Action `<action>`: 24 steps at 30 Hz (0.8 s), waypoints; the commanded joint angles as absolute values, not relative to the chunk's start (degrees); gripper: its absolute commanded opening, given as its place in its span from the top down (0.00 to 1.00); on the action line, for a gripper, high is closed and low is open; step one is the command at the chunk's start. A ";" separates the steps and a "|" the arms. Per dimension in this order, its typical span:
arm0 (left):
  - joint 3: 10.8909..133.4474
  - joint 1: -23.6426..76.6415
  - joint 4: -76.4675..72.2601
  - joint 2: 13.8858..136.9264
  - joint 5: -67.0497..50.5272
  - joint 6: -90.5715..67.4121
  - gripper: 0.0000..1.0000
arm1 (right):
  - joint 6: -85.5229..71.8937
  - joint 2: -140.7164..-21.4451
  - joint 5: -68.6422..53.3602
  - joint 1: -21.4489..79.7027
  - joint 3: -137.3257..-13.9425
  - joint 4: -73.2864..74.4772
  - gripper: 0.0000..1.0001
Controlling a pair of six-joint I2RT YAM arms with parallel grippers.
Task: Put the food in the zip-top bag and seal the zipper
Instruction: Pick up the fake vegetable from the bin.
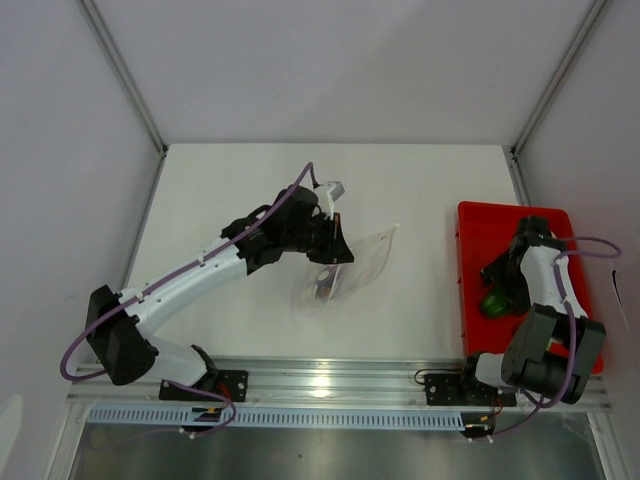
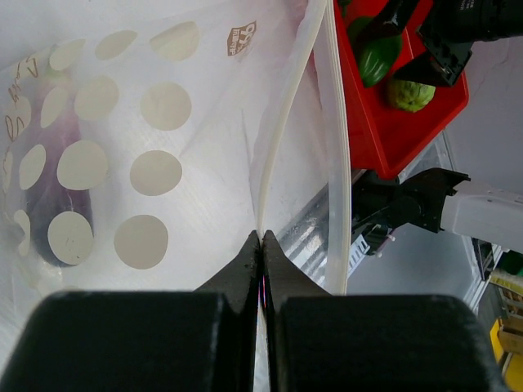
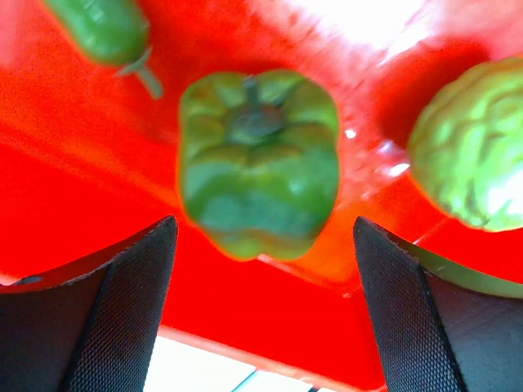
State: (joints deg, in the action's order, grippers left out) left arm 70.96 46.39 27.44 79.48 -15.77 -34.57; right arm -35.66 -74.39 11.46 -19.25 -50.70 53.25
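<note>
Pinching the zipper (image 2: pixel 274 163) of the zip-top bag (image 2: pixel 214 90), the left gripper (image 2: pixel 262 245) is clamped tight. The right gripper (image 3: pixel 263 238) gapes over a green pepper (image 3: pixel 257 159) in the red tray (image 3: pixel 73 184).

The left gripper (image 2: pixel 262 241) is pinched tight on the zipper (image 2: pixel 282 139), a pale strip along the mouth edge of the zip-top bag (image 2: pixel 204 122). A purple long piece (image 2: pixel 47 202) shows through the bag's dotted plastic. Past the zipper, a red tray (image 2: pixel 384 139) holds a bright green round piece (image 2: pixel 411 94) beside a darker green piece (image 2: pixel 377 59).
</note>
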 commanded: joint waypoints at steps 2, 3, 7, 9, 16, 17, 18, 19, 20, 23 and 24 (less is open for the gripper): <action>70.40 45.88 25.14 78.22 -17.22 -35.68 0.99 | -34.10 -77.86 20.12 -19.60 -52.91 53.71 0.10; 70.31 45.88 25.05 78.05 -17.31 -35.68 0.99 | -33.93 -78.57 20.65 -19.60 -53.00 53.18 0.10; 70.31 45.79 25.05 77.87 -17.75 -35.60 0.99 | -34.71 -82.61 17.94 -19.69 -52.82 50.98 0.11; 70.22 45.79 24.96 77.78 -17.84 -35.60 1.00 | -34.89 -82.97 17.75 -19.69 -52.12 49.93 0.13; 69.87 45.44 24.70 77.70 -18.02 -35.68 0.99 | -34.72 -80.25 16.70 -19.51 -50.71 48.08 0.34; 70.05 45.35 24.70 77.78 -18.10 -35.68 0.99 | -34.63 -79.64 16.44 -19.42 -50.97 48.34 0.36; 69.87 45.26 24.70 77.87 -18.11 -35.68 1.00 | -34.54 -78.24 16.17 -18.81 -51.67 48.60 0.42; 69.96 45.09 24.61 77.96 -18.19 -35.68 0.99 | -34.37 -77.18 16.35 -18.37 -52.20 49.39 0.45; 70.05 45.00 24.70 77.96 -18.11 -35.68 0.99 | -34.19 -76.30 16.61 -18.02 -52.82 49.74 0.52; 70.05 44.82 24.79 78.31 -18.11 -35.68 0.99 | -34.01 -72.52 16.18 -16.44 -56.24 52.73 0.64; 69.87 44.74 24.79 78.31 -18.02 -35.68 0.99 | -34.10 -70.68 15.48 -15.22 -57.47 54.82 0.64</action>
